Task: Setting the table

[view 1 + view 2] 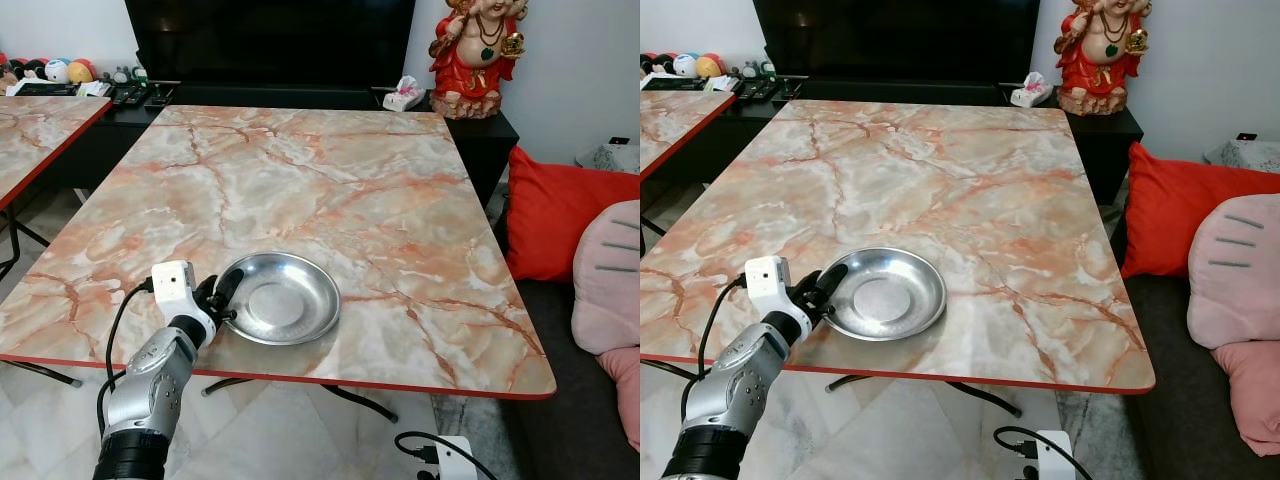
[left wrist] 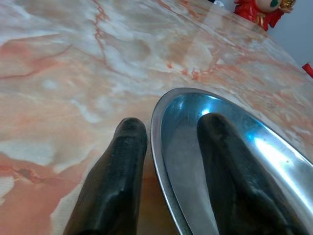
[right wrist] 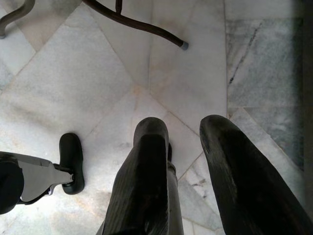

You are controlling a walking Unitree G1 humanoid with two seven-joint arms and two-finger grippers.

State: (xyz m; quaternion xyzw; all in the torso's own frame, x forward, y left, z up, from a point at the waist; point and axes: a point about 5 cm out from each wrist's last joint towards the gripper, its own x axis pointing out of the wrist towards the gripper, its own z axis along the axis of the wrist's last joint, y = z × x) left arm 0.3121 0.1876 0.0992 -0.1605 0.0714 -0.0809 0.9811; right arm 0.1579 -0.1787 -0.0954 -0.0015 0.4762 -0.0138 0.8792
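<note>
Marble table (image 1: 330,180) – left gripper (image 1: 222,300) open around steel plate (image 1: 285,298) rim – right gripper (image 3: 188,166) apart.

The desk (image 1: 330,190) has a cream marble pattern veined in orange-pink, with a red edge. On it lies a shiny silver metal plate (image 1: 283,297). The left claw (image 1: 222,297) has black fingers on a silver arm with a white block at the wrist. The right claw (image 3: 183,171) is black too, above a pale grey marble floor (image 3: 98,83). Beside the desk sit a red cushion (image 1: 555,215) and a pink one (image 1: 608,280) with grey stripes
</note>
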